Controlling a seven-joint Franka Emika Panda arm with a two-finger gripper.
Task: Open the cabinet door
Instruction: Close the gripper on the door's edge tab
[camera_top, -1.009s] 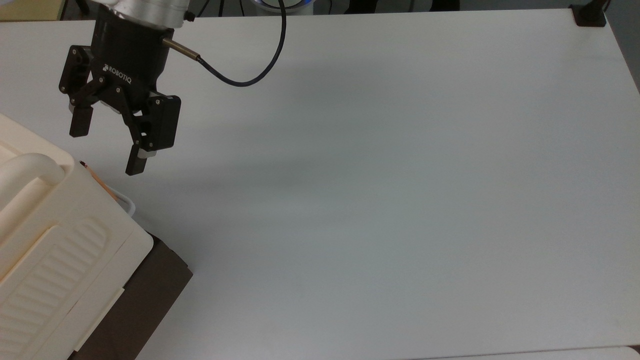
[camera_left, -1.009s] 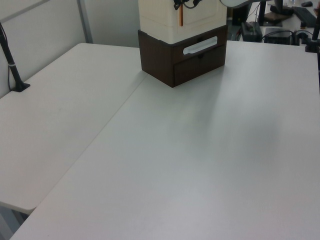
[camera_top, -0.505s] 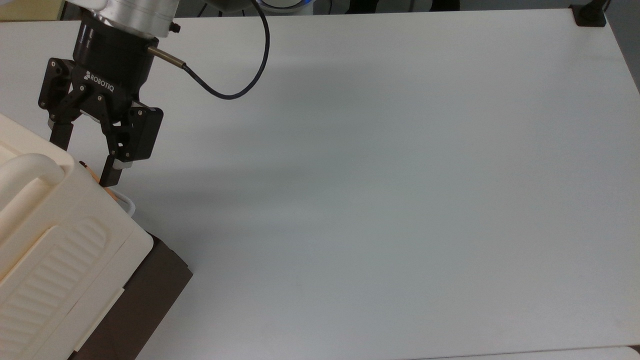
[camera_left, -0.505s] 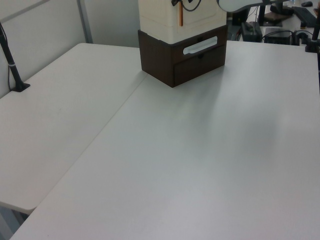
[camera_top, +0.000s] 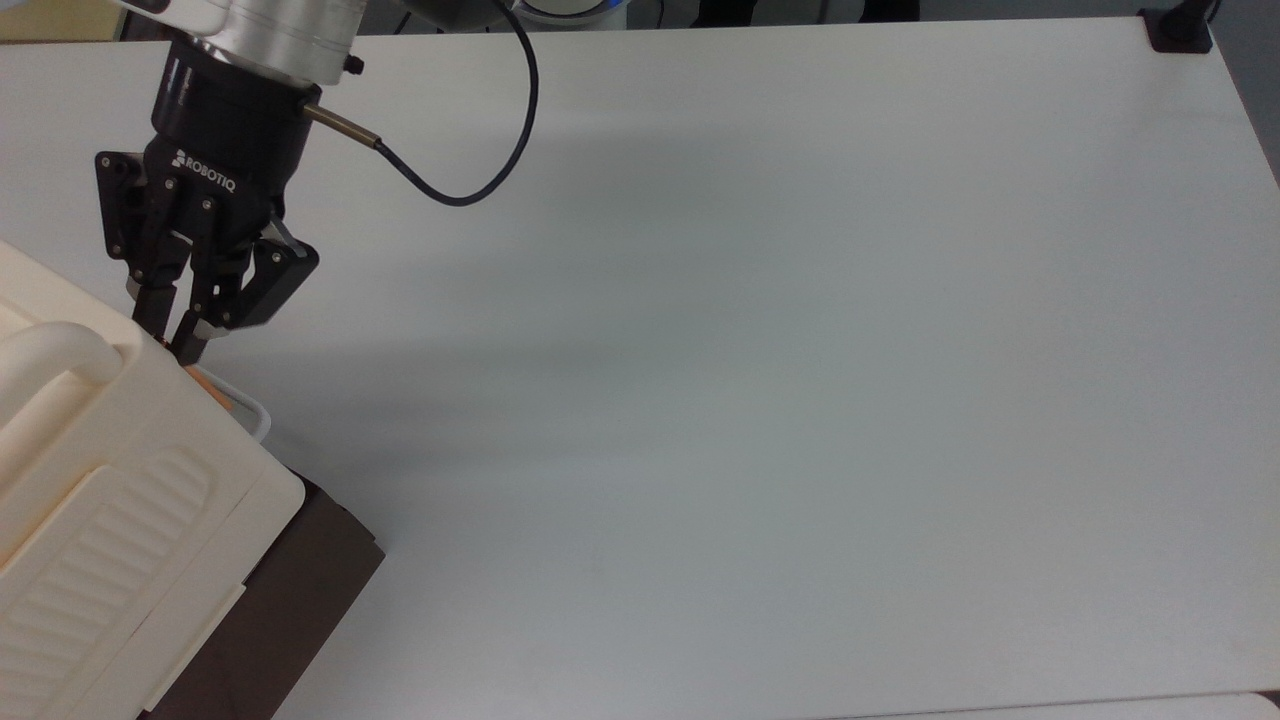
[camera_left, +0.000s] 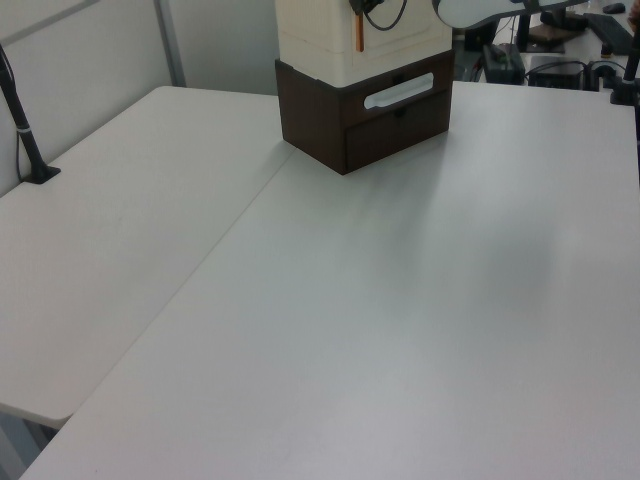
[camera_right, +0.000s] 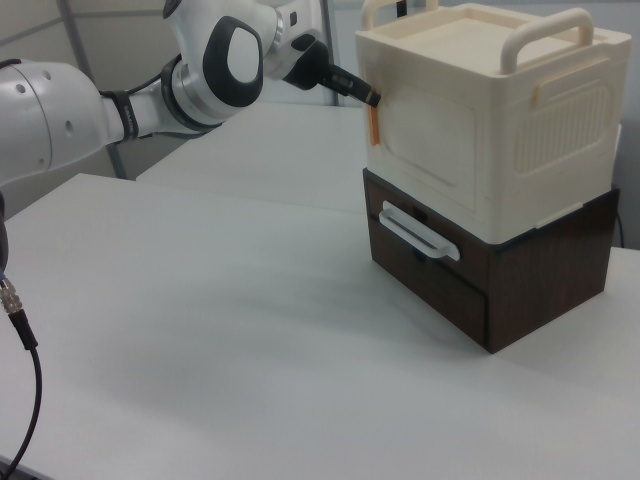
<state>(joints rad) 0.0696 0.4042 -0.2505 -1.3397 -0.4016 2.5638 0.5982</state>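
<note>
At the top view's left edge, my gripper (camera_top: 178, 335) pinches the orange handle (camera_right: 373, 124) on the cabinet door (camera_right: 428, 150), which faces the right view's left

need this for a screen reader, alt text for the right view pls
A white robot arm's gripper pinches the orange handle at the edge of the cream cabinet door. The cabinet sits on a dark brown drawer unit on a white table.
</note>
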